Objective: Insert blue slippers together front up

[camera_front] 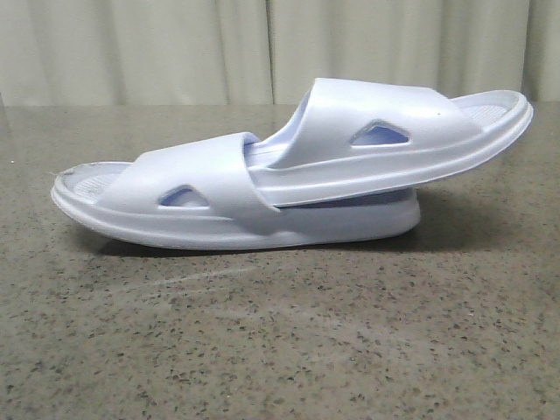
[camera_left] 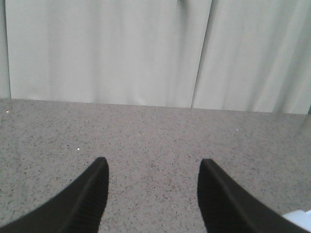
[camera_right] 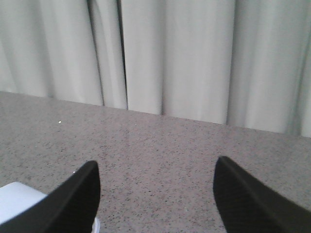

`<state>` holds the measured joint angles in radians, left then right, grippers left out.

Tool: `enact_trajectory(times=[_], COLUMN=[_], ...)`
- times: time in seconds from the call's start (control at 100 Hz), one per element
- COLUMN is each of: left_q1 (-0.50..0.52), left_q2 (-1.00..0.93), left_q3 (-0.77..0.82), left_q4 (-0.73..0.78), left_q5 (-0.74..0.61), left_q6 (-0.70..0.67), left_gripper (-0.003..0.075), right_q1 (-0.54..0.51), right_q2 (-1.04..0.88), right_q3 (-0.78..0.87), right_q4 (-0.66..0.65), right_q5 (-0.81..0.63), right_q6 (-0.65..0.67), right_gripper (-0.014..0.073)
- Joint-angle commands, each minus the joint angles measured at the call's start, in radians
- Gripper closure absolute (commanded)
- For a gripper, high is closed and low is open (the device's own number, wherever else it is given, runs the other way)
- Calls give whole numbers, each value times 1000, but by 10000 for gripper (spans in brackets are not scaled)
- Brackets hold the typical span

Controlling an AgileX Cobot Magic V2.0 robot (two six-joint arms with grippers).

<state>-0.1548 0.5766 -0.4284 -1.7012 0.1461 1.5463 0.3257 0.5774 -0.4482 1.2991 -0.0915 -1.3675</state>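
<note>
I see blue slippers [camera_front: 289, 175] nested mid-table [camera_front: 280, 332], lying sideways to front camera; one slid under other's strap, its far end raised right. My left gripper [camera_left: 151, 194] spread wide, nothing held. My right gripper [camera_right: 155, 196] likewise agape over bare stone

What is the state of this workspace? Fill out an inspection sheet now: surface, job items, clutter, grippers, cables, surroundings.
Surface: grey speckled stone-look table, bare apart from the slippers.
Job's things: two blue slippers nested; lower slipper flat on the table, upper slipper tucked under the lower one's strap, its free end raised and tilted.
Clutter: nothing seen.
Grippers: left gripper open, holding nothing, over bare table; right gripper open, holding nothing; a pale slipper edge shows at the border of each wrist view.
Cables: nothing seen.
Surroundings: pale pleated curtain behind the table.
</note>
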Motion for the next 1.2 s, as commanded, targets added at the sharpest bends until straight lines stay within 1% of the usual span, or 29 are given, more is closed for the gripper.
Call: enact_trajectory(times=[0.0, 0.15, 0.32, 0.6, 0.69, 0.81, 0.89, 0.94, 1.01, 1.19], left_q1=[-3, -3, -3, -3, -3, -3, -3, -3, -3, -3], left_q2=[-62, -183, -260, -264, -264, -264, -264, -264, -264, -264], left_q3=[27, 86, 113, 139, 139, 139, 139, 139, 139, 139], left_q4=[-7, -8, -8, -8, -8, -8, -8, -8, -8, -8], left_q5=[14, 14, 11, 11, 11, 11, 11, 11, 11, 11], left_q6=[0, 0, 0, 0, 0, 0, 0, 0, 0, 0], left_gripper=[358, 358, 358, 358, 358, 362, 389, 418, 477, 670], right_q1=[1, 1, 1, 1, 1, 1, 1, 1, 1, 1], right_q2=[-25, -107, -232, -401, -423, -423, -423, -423, -423, -423], right_q3=[-18, 15, 77, 167, 190, 201, 201, 201, 201, 201], right_q4=[-30, -30, -22, -19, -19, -15, -15, -15, -15, -15], right_q5=[17, 9, 8, -12, -48, -60, -60, -60, -60, -60], right_q6=[-22, -22, -22, -22, -22, -22, -22, -22, -22, -22], right_gripper=[158, 158, 158, 158, 158, 160, 168, 195, 270, 553])
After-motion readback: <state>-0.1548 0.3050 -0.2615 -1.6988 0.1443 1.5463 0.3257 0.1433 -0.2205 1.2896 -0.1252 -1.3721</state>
